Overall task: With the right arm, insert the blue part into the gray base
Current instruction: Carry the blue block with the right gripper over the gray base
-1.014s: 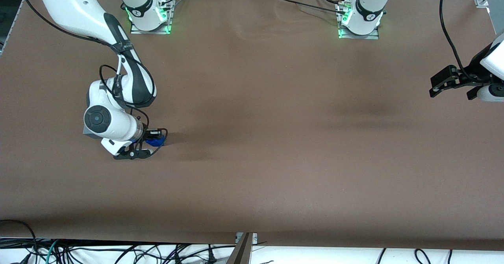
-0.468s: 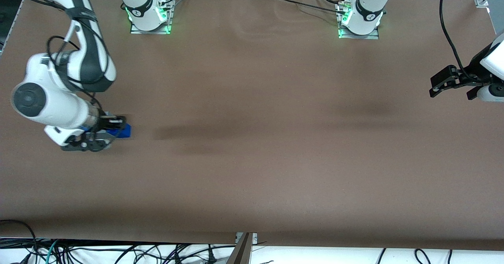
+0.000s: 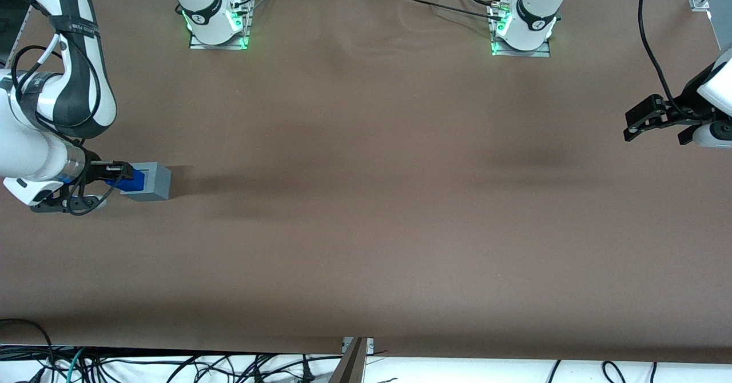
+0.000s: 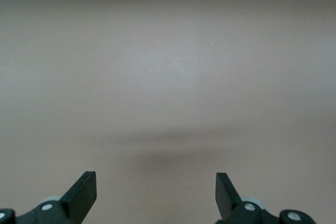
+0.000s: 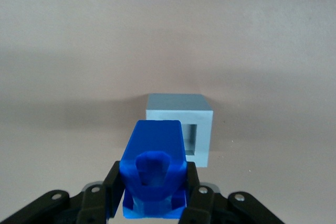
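Brown table cover (image 3: pixel 400 228) — cables (image 3: pixel 171 366) beneath

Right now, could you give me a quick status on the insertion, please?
Gripper shut on blue part, held above the table beside gray base. Part not yet in base. Nothing between them.

right arm (image 3: pixel 34 114): white shells | black joints, looped cables | pincer (image 5: pixel 152 195): black

A: Where is the right arm (image 3: pixel 68 57) sitting?

B: It is reaching down along the working arm's end edge of the table, wrist bending low.

A: And the gripper (image 5: pixel 152 192)?

B: Its fingers (image 5: pixel 107 192) are clamping the blue part (image 5: pixel 153 174) from both sides.
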Robot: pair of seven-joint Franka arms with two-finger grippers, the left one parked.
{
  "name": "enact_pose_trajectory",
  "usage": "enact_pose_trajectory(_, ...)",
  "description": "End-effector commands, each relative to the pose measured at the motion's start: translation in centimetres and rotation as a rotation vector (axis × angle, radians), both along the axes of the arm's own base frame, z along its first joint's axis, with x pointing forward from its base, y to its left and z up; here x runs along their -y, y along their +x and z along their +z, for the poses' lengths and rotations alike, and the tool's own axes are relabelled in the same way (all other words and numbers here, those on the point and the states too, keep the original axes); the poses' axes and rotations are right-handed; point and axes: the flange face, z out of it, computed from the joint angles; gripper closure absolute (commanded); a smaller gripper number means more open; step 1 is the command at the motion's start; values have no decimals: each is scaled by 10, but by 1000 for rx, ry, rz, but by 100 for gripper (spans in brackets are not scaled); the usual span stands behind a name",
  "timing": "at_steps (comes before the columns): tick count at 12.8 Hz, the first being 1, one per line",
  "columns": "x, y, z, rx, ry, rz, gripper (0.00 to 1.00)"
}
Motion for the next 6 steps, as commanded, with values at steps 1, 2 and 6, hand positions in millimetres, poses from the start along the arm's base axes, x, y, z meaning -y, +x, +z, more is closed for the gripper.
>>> enact_pose_trajectory(1, 9, -11, -6, -4, 14, 11, 79)
enact_pose_trajectory(2, 15, -12, -11, 0, 13, 21, 79)
enact_pose_trajectory(6, 23, -16, -25, -14, 14, 32, 79)
